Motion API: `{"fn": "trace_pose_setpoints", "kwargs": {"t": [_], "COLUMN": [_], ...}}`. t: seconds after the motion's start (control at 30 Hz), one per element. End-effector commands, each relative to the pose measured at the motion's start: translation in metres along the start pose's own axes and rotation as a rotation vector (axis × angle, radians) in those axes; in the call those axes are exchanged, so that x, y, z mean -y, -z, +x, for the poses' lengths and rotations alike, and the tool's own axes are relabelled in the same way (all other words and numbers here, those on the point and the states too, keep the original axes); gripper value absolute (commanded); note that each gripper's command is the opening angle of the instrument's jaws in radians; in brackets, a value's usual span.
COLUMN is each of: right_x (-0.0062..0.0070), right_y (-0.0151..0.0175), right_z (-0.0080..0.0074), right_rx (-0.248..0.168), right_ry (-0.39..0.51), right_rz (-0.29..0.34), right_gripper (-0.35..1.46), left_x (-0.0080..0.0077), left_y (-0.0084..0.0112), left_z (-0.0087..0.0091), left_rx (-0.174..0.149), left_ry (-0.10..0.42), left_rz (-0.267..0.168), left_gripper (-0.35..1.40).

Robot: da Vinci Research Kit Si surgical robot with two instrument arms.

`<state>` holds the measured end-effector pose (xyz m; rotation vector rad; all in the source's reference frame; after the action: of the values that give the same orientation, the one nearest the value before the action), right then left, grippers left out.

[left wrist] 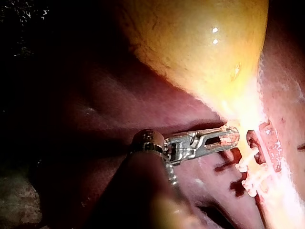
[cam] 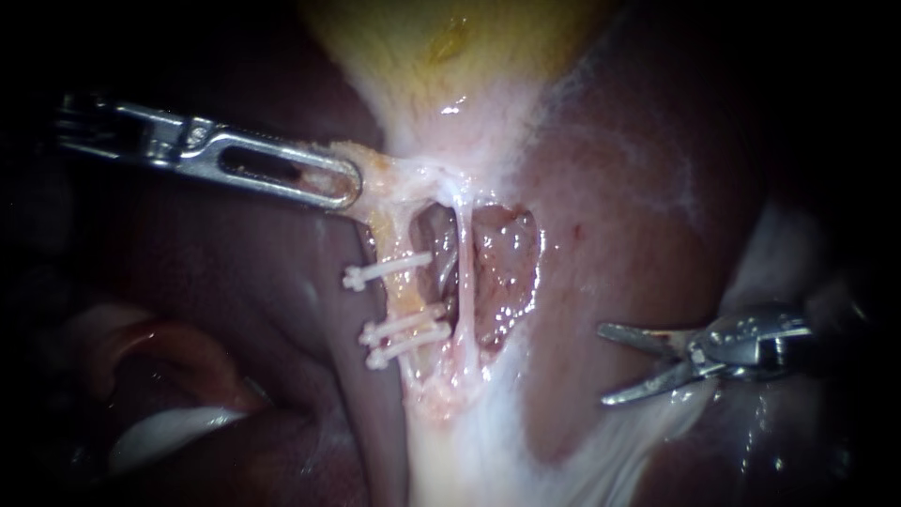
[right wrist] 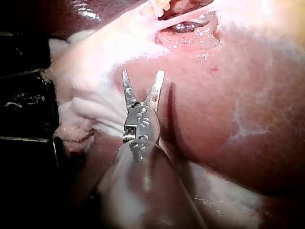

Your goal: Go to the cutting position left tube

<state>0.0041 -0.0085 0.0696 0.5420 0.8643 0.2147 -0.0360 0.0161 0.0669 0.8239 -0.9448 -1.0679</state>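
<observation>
The left tube (cam: 398, 299) is yellowish and carries three white clips: one (cam: 387, 271) higher up and two (cam: 405, 335) close together below. Beside it runs the thin pale right tube (cam: 460, 272). My left instrument (cam: 340, 189) has its slotted jaws shut on tissue at the neck of the yellow gallbladder (cam: 450, 47), holding it toward the left; its jaws (left wrist: 228, 136) show the same hold beside the clips (left wrist: 249, 168). My right instrument (cam: 603, 365) hovers over the liver (cam: 638, 207), well right of both tubes. Its two thin blades (right wrist: 143, 76) are open and hold nothing.
An opened window of raw tissue (cam: 505, 272) lies right of the tubes. Pale white tissue (cam: 488, 441) runs downward from them. A reddish fold (cam: 178, 349) and a whitish patch (cam: 160, 432) sit at the lower left. White fibrous tissue (right wrist: 93, 117) lies beside my right instrument.
</observation>
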Motion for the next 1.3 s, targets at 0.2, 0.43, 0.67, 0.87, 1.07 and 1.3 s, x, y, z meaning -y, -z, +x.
{"fn": "trace_pose_setpoints", "kwargs": {"t": [0.2,0.43,0.67,0.87,1.07,1.3], "right_x": [-0.0013,-0.0025,-0.0037,-0.0049,-0.0056,-0.0066], "right_y": [-0.0025,-0.0052,-0.0078,-0.0095,-0.011,-0.0127], "right_z": [0.0016,0.0037,0.0056,0.006,0.0048,0.0037], "right_rx": [-0.025,-0.061,-0.099,-0.103,-0.1,-0.094], "right_ry": [-0.039,-0.092,-0.148,-0.19,-0.204,-0.222], "right_rz": [-0.004,0.027,0.056,0.082,0.088,0.111], "right_gripper": [1.38,1.38,1.38,1.36,1.35,1.33], "left_x": [0.0003,0.0006,0.0007,0.0009,0.0011,0.0014], "left_y": [-0.0001,-0.0001,-0.0002,-0.0002,-0.0002,-0.0004], "left_z": [0.0001,0.0002,0.0002,0.0003,0.0003,0.0003], "left_rx": [-0.001,-0.002,-0.003,-0.003,-0.004,-0.006], "left_ry": [0.001,0.001,0.001,0.001,0.001,0.002], "left_rz": [0.001,0.002,0.004,0.004,0.005,0.007], "left_gripper": [-0.18,-0.18,-0.18,-0.18,-0.18,-0.18]}}
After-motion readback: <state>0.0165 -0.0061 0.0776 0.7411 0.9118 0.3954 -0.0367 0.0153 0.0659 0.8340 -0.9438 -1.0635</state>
